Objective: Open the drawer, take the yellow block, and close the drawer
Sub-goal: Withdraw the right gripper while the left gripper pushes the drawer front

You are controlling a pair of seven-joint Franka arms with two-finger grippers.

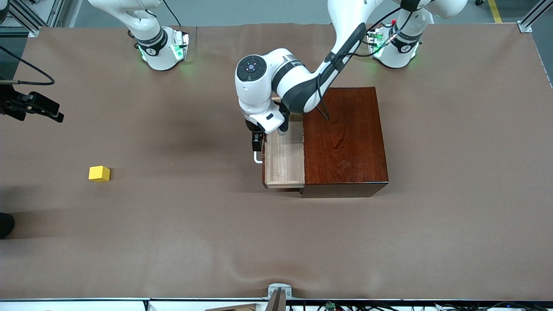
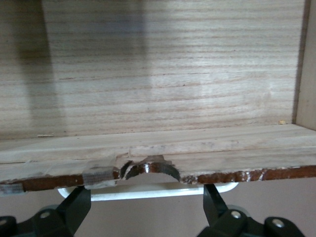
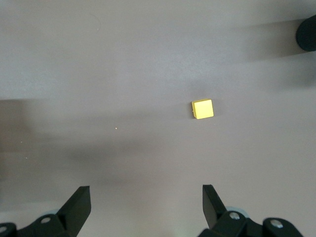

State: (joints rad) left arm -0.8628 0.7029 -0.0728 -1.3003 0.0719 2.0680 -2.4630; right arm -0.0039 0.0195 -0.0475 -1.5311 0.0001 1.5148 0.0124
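While drawer point(image 1: 284, 157) open, block point(image 3: 202, 109) outside.

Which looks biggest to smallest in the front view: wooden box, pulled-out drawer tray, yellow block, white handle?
1. Wooden box
2. Drawer, the part pulled out
3. Yellow block
4. White handle, mostly hidden by the left gripper, so its rank against the block is unsure.

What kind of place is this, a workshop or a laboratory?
Probably a robotics lab: two white robot arms are bolted to a brown-covered table, aluminium framing edges it, and a glossy reddish-brown wooden box and small yellow cube sit there.
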